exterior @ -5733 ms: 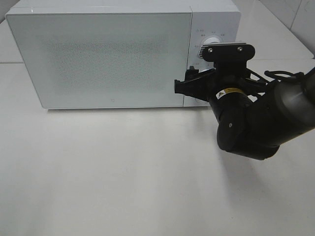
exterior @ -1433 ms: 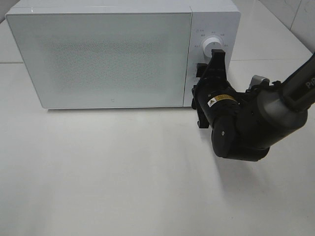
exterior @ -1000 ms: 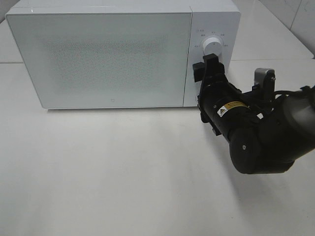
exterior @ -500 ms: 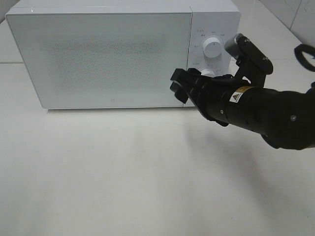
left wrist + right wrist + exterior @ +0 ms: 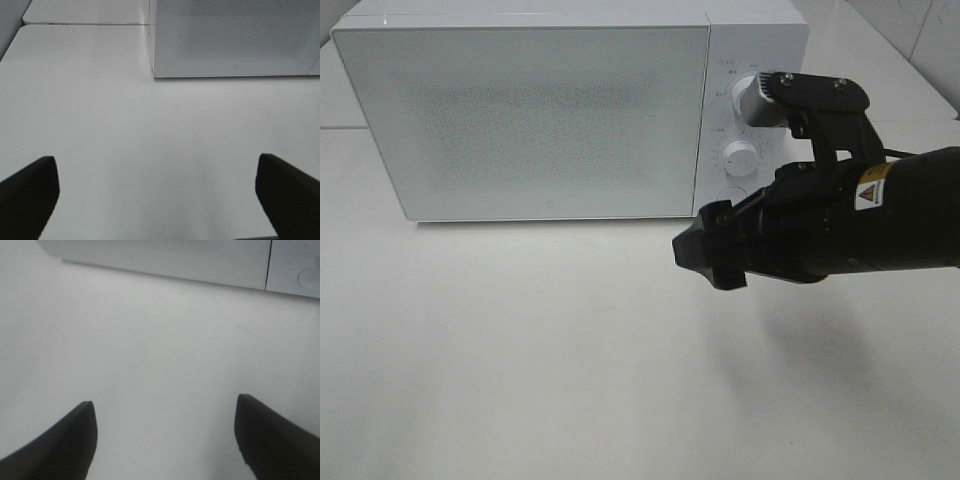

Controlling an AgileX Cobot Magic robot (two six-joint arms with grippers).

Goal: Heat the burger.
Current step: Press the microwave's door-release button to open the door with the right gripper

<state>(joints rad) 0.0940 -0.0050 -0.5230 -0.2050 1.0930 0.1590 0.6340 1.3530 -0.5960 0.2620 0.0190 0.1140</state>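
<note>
Only the high camera shows the whole white box-shaped microwave oven (image 5: 520, 110), door shut, with two round white controls, an upper dial (image 5: 744, 97) and a lower dial (image 5: 741, 157). It also shows the black right arm (image 5: 880, 225), which carries one yellow warning-triangle sticker (image 5: 867, 197) whose print is too small to read. Only the wrist cameras settle the pincers: the right gripper (image 5: 165, 440) and the left gripper (image 5: 157, 200) each hold two dark fingers (image 5: 60, 445) apart, nothing between, over the bare white tabletop (image 5: 150, 350) before the oven. The small round burger appears in no view, so where it lies cannot be told.
</note>
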